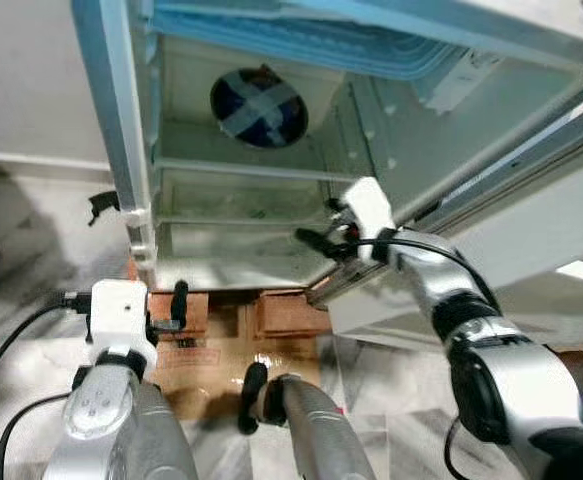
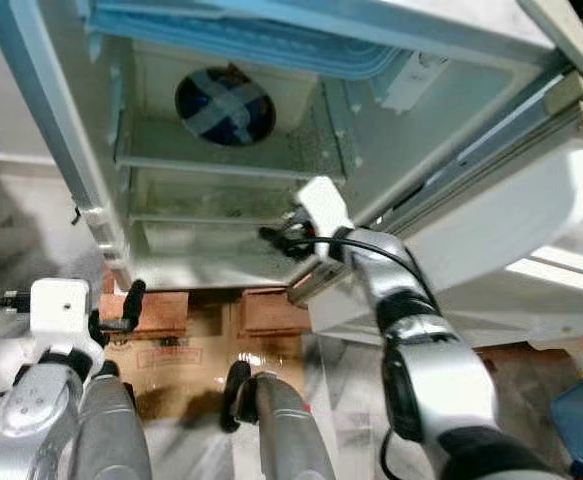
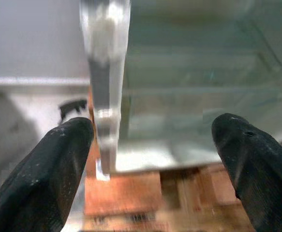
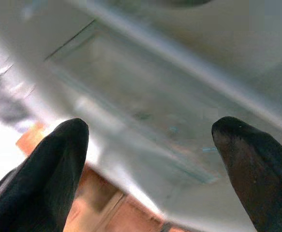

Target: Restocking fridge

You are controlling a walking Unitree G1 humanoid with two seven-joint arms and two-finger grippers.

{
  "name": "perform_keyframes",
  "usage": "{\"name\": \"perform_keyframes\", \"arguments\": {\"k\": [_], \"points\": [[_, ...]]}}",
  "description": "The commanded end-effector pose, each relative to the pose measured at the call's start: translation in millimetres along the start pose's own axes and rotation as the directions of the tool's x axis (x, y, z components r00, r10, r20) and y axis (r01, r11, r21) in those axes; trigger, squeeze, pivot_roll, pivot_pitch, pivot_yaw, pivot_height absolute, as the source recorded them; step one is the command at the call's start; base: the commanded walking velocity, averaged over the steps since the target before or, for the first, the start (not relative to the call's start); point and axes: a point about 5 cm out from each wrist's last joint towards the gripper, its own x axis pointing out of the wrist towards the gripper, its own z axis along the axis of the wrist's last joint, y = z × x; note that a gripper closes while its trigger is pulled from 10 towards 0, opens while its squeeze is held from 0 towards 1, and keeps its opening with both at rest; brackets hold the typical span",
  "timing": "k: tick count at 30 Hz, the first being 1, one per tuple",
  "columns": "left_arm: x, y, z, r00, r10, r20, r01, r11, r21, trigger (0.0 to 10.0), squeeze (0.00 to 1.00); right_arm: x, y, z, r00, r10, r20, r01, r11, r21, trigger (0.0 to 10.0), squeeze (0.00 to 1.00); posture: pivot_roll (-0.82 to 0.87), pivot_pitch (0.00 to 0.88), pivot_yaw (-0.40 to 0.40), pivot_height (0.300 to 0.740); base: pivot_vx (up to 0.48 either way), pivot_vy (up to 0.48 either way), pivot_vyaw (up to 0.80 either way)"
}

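The fridge (image 1: pixel 251 260) stands open before me, with glass shelves (image 1: pixel 241 170) and a round fan vent (image 1: pixel 258 107) taped with a blue cross on its back wall. My right gripper (image 1: pixel 309 240) reaches in at the lower right of the cabinet. It is open and holds nothing, and its wrist view looks onto a glass shelf (image 4: pixel 145 111). My left gripper (image 1: pixel 177 308) is low by the fridge's left wall (image 1: pixel 121 150), over a cardboard box. It is also open and empty, with the wall's front edge (image 3: pixel 104 72) showing between its fingers (image 3: pixel 49 169).
A brown cardboard box (image 1: pixel 206 350) with a label lies on the floor under the fridge opening. The open fridge door (image 1: pixel 531 230) stands at the right. Grey-veined marble tiles cover the floor. A silver tube with a black tip (image 1: pixel 254 395) rises bottom centre.
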Motion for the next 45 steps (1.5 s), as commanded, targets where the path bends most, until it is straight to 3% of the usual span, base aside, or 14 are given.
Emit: {"name": "perform_keyframes", "arguments": {"k": [1,3,6,9,11,14,18,24,45], "points": [[0.2,-1.1,-6.1,1.0,-0.001,-0.016,0.001,1.0,0.003,10.0,0.0,-10.3,-9.3,-3.1,0.998,-0.058,0.011,0.058,0.998,0.021,10.0,0.0,0.16,0.17,-0.227,0.74,0.0,0.0,0.0],[11.4,0.7,-2.9,1.0,-0.006,0.004,0.006,1.0,0.012,10.0,0.0,-20.4,-17.1,-6.1,0.985,-0.169,0.028,0.168,0.985,0.036,10.0,0.0,0.14,0.136,-0.188,0.74,0.0,0.0,0.0],[28.4,-1.1,2.2,0.999,-0.032,0.031,0.031,0.999,0.026,10.0,0.0,-39.6,-25.0,-12.3,0.926,-0.374,0.05,0.373,0.927,0.035,10.0,0.0,0.13,0.105,-0.152,0.74,0.0,0.0,0.0],[39.5,-6.0,6.9,0.996,-0.066,0.053,0.064,0.997,0.034,10.0,0.0,-56.1,-20.7,-19.2,0.902,-0.427,0.06,0.415,0.898,0.143,10.0,0.0,0.12,0.063,-0.122,0.74,0.0,0.0,0.0],[46.8,-10.3,9.3,0.993,-0.092,0.069,0.089,0.995,0.043,10.0,0.0,-73.0,-18.9,-23.8,0.845,-0.53,0.064,0.519,0.844,0.134,10.0,0.0,0.1,0.037,-0.106,0.74,0.0,0.0,0.0],[50.4,-11.1,9.4,0.993,-0.097,0.072,0.094,0.994,0.048,10.0,0.0,-78.7,-15.6,-27.7,0.832,-0.552,0.049,0.536,0.824,0.183,10.0,0.0,0.1,0.022,-0.098,0.74,0.0,0.0,0.0],[60.1,-8.9,9.8,0.991,-0.109,0.084,0.104,0.993,0.057,10.0,0.0,-91.7,-2.3,-29.6,0.764,-0.643,0.051,0.608,0.745,0.273,10.0,0.0,0.09,0.0,-0.068,0.74,0.0,0.0,0.0],[66.0,-5.5,8.3,0.99,-0.115,0.085,0.11,0.992,0.067,10.0,0.0,-89.6,11.8,-24.4,0.756,-0.653,0.049,0.613,0.732,0.298,10.0,0.0,0.07,0.0,-0.031,0.74,0.0,0.0,0.0],[69.4,-8.8,3.6,0.987,-0.128,0.099,0.122,0.99,0.069,10.0,0.0,-73.3,21.0,-17.5,0.764,-0.645,0.03,0.607,0.733,0.308,10.0,0.0,0.1,0.0,-0.053,0.74,-0.243,0.0,-0.48]]}}
